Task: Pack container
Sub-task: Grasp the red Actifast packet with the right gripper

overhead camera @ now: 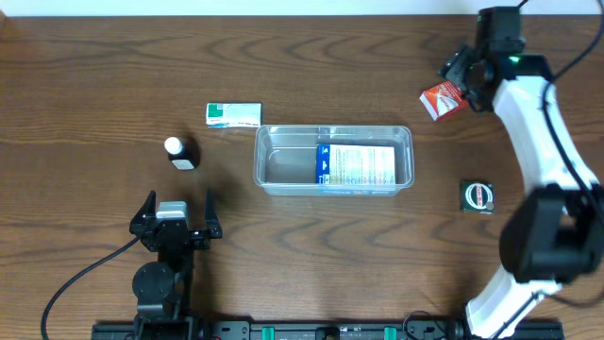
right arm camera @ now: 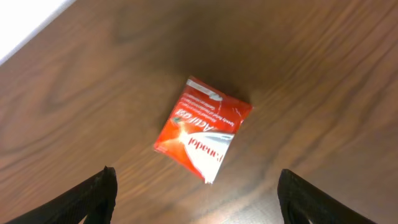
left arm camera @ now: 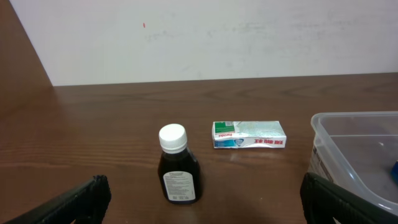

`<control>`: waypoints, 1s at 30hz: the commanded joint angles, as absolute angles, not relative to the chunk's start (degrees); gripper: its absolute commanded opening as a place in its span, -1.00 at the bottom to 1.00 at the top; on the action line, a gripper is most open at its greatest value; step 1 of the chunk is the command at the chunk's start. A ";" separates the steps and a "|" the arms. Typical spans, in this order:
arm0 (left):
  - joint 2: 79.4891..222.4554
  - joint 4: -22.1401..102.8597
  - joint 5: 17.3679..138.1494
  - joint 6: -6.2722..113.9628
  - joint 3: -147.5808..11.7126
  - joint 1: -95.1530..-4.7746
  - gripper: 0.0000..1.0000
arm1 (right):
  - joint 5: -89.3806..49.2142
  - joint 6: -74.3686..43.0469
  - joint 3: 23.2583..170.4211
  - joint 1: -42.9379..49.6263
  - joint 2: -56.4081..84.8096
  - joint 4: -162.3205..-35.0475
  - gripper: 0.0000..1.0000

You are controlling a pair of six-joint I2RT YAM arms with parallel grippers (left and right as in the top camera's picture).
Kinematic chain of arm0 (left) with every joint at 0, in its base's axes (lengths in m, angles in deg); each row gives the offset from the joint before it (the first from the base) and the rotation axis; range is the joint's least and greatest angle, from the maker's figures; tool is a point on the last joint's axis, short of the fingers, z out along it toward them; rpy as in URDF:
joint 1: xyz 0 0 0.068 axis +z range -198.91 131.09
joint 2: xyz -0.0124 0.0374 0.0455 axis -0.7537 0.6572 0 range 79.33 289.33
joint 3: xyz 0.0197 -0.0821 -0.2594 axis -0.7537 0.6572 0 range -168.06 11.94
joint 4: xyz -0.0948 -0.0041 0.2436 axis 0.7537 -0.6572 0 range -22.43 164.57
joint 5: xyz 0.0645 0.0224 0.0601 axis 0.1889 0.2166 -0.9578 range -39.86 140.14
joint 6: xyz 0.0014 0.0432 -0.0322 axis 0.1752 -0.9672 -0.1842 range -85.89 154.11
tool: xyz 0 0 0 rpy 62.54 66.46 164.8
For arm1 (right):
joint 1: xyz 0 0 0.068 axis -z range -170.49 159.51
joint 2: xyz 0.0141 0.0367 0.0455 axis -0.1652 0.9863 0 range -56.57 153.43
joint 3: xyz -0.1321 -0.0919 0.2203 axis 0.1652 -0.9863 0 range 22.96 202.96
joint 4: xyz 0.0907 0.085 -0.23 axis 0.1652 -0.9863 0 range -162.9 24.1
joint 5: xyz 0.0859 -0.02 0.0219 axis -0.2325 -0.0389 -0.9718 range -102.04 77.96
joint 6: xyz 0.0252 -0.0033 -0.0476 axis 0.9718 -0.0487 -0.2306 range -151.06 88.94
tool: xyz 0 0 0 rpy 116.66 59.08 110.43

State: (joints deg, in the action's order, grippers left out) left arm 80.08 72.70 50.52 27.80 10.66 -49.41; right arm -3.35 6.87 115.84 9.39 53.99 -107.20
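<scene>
I have the left gripper (overhead camera: 177, 202) parked near the front edge of the table (overhead camera: 85, 76), with its jaws spread wide and nothing between them. In the left wrist view, the dark bottle (left arm camera: 178, 168) with a white cap stands upright just ahead of it. The green-and-white box (left arm camera: 249, 135) lies flat beyond that, short of the far edge where the wall begins.

The container (overhead camera: 283, 130) sits mid-table with its long sides running left to right. Its left rim is near the green-and-white box but not touching it. A blue-and-white box (overhead camera: 357, 165) lies flat inside, filling the right part, while the left part shows only bare plastic floor.

The right gripper (right arm camera: 198, 200) hangs above the red packet (right arm camera: 202, 129) near the far right corner — fingers (right arm camera: 93, 196) wide apart, well clear of the packet's edges and gripping nothing. The packet lies skewed on the wood with open table all around it.

A small dark square item with a round face (overhead camera: 478, 196) sits to the right of the container — well apart from its rim and close to the right arm.
</scene>
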 commanded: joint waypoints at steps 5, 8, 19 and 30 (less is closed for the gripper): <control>80.04 70.51 48.82 26.84 11.71 -49.60 0.96 | -1.56 18.26 115.69 9.50 63.41 -102.37 0.57; 80.04 70.49 48.82 26.84 11.71 -49.60 0.96 | -1.62 18.70 115.69 9.45 64.40 -100.86 0.56; 80.04 70.49 48.82 26.84 11.71 -49.60 0.96 | -2.00 20.82 115.69 9.45 68.42 -97.21 0.54; 80.04 70.49 48.82 26.84 11.71 -49.60 0.96 | -1.03 20.77 115.69 9.45 70.19 -95.98 0.54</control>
